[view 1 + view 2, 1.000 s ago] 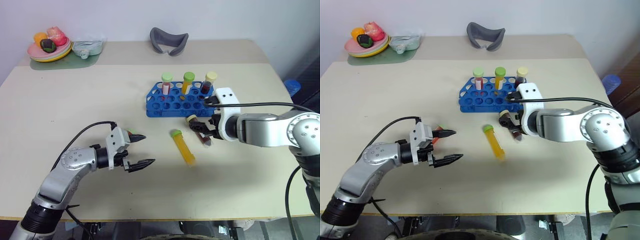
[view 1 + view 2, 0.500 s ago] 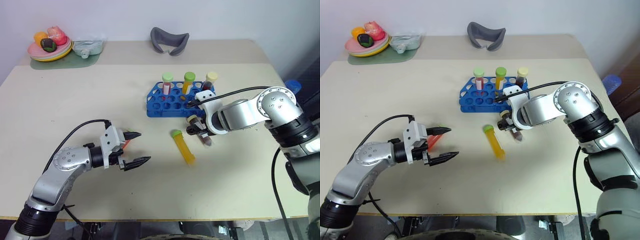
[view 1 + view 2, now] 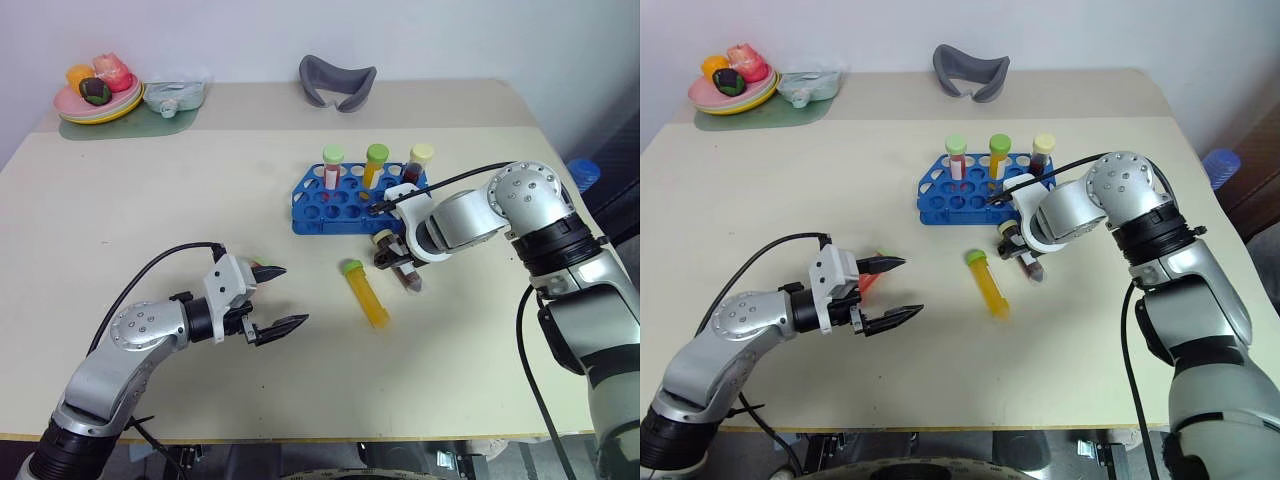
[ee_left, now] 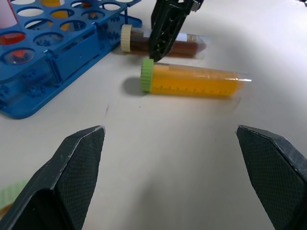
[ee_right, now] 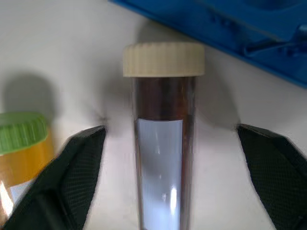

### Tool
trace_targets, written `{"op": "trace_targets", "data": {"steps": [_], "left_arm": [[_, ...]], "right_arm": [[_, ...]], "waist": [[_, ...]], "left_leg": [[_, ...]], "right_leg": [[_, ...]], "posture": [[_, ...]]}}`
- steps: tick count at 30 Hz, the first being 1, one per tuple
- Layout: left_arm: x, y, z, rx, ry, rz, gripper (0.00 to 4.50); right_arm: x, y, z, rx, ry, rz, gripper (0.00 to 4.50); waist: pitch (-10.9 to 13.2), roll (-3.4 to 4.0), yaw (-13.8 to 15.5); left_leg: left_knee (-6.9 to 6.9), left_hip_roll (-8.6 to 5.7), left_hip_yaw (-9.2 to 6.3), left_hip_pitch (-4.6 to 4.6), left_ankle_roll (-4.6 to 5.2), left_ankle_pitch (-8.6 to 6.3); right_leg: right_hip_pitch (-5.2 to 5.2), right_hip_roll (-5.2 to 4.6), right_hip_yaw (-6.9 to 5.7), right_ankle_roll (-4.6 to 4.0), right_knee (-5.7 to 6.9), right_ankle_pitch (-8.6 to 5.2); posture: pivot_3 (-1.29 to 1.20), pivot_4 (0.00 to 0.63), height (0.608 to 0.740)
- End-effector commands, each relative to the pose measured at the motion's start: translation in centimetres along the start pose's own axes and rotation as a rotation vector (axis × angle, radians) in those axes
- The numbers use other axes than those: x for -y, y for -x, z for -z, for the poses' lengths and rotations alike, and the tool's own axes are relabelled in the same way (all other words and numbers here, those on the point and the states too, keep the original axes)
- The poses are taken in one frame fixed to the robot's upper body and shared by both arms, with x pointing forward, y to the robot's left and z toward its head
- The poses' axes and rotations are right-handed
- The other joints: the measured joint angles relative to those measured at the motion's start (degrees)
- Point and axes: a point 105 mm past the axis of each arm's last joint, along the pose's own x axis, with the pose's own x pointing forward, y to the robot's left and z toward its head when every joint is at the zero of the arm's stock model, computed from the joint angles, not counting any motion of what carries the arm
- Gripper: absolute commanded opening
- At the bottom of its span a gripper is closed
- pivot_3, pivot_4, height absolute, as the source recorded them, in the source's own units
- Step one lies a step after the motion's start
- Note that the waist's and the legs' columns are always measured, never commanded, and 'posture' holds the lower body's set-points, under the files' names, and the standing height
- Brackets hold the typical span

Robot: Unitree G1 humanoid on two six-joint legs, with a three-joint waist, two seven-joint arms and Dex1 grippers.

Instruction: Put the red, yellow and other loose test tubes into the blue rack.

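Note:
The blue rack (image 3: pixel 352 203) stands right of the table's middle with three capped tubes upright in its back row. In front of it lie a yellow tube with a green cap (image 3: pixel 366 294) and a dark brown tube with a cream cap (image 5: pixel 163 143). My right gripper (image 3: pixel 397 262) points steeply down over the brown tube, open, one finger on each side with gaps showing. My left gripper (image 3: pixel 292 296) hovers open low over the table, left of the yellow tube (image 4: pixel 192 81). A red tube (image 3: pixel 869 282) lies beside its far finger, mostly hidden.
At the far left corner sit a plate of fruit (image 3: pixel 98 100) and a clear container (image 3: pixel 175 95) on a green mat. A grey curved object (image 3: pixel 338 80) lies at the back. The table's right edge runs close behind my right arm.
My right gripper has come forward and down over the brown tube and now points more steeply down. The left gripper has stayed about where it was.

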Motion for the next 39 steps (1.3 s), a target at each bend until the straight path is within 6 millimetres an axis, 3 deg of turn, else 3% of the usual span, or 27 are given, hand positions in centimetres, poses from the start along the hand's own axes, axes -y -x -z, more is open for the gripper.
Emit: {"op": "trace_targets", "data": {"steps": [1, 4, 12, 16, 18, 21, 24, 28, 34, 39], "left_arm": [[0.0, 0.0, -1.1, 0.03, -0.03, 0.004, 4.5], [-0.1, 0.1, -0.9, 0.029, -0.031, 0.006, 4.5], [-0.1, 0.4, -0.4, 0.023, -0.027, 0.013, 4.5], [0.1, 0.5, -0.3, 0.019, -0.023, 0.016, 4.5], [0.1, 0.5, -0.4, 0.018, -0.023, 0.019, 4.5], [0.1, 0.5, -0.4, 0.018, -0.023, 0.03, 4.5], [0.0, 0.4, -0.5, 0.03, -0.026, 0.033, 4.5], [-0.2, -0.1, -1.1, 0.084, -0.017, 0.036, 4.5], [-0.4, -2.4, -3.5, 0.253, 0.026, 0.0, 4.5], [0.3, -3.6, -4.5, 0.317, 0.052, 0.004, 4.5]], "right_arm": [[0.0, 0.6, -0.8, 0.029, 0.009, -0.005, 2.65], [-0.2, 0.8, -1.0, 0.038, 0.024, -0.014, 1.14], [-1.9, 3.1, -0.6, 0.113, 0.055, -0.182, 1.14], [-3.3, 6.0, -0.4, 0.241, 0.115, -0.259, 1.14], [-3.0, 7.2, -0.6, 0.311, 0.109, -0.248, 1.14], [-2.0, 9.1, -1.9, 0.506, 0.067, -0.206, 1.14], [-0.5, 11.4, -3.9, 0.815, -0.045, -0.161, 1.14], [1.5, 12.7, -4.6, 1.135, -0.081, 0.018, 1.14], [1.7, 9.9, -3.9, 1.379, -0.009, 0.278, 1.14], [2.2, 7.4, -3.3, 1.437, -0.043, 0.333, 1.14]], "waist": [[0.0, 0.0, -0.1], [0.0, 0.01, 0.0], [0.0, 0.02, 0.1], [0.0, 0.02, 0.1], [0.0, 0.02, -0.1], [0.0, 0.01, 0.0], [0.0, -0.01, 0.2], [0.0, 0.0, 0.2], [0.0, -0.02, 0.0], [0.0, 0.0, 0.0]], "left_leg": [[0.0, 0.0, 0.0, 0.0, 0.0, 0.0], [-0.03, 0.0, 0.0, 0.0, 0.0, 0.0], [-0.03, 0.0, 0.0, -0.02, 0.0, 0.0], [-0.03, -0.01, 0.0, -0.06, 0.01, 0.0], [-0.03, -0.01, -0.01, -0.06, 0.01, 0.0], [-0.02, 0.01, -0.02, -0.04, 0.01, 0.0], [-0.02, 0.0, -0.02, -0.05, 0.01, 0.0], [-0.02, 0.0, -0.01, -0.05, 0.0, 0.0], [0.0, -0.01, 0.0, -0.01, -0.05, 0.03], [-0.02, -0.01, 0.0, 0.03, -0.11, 0.06]], "right_leg": [[0.0, 0.0, 0.0, 0.0, 0.0, 0.0], [-0.02, 0.01, -0.01, 0.0, 0.0, 0.0], [-0.02, 0.0, -0.01, 0.0, -0.02, 0.0], [-0.02, -0.02, -0.02, 0.01, -0.05, 0.0], [-0.03, -0.01, -0.02, 0.01, -0.04, 0.0], [-0.03, 0.01, -0.02, 0.0, -0.02, 0.0], [-0.02, 0.0, -0.02, 0.01, -0.06, 0.0], [-0.02, -0.02, -0.02, 0.01, -0.05, 0.0], [0.0, -0.02, -0.01, 0.01, -0.01, 0.0], [0.01, -0.01, 0.01, 0.01, 0.04, 0.0]], "posture": [[0.0, 0.15, 0.74], [0.0, 0.15, 0.74], [0.0, 0.15, 0.74], [0.0, 0.15, 0.74], [0.0, 0.15, 0.74], [0.0, 0.15, 0.74], [0.0, 0.15, 0.74], [0.0, 0.15, 0.74], [0.0, 0.15, 0.74], [0.0, 0.15, 0.74]]}}
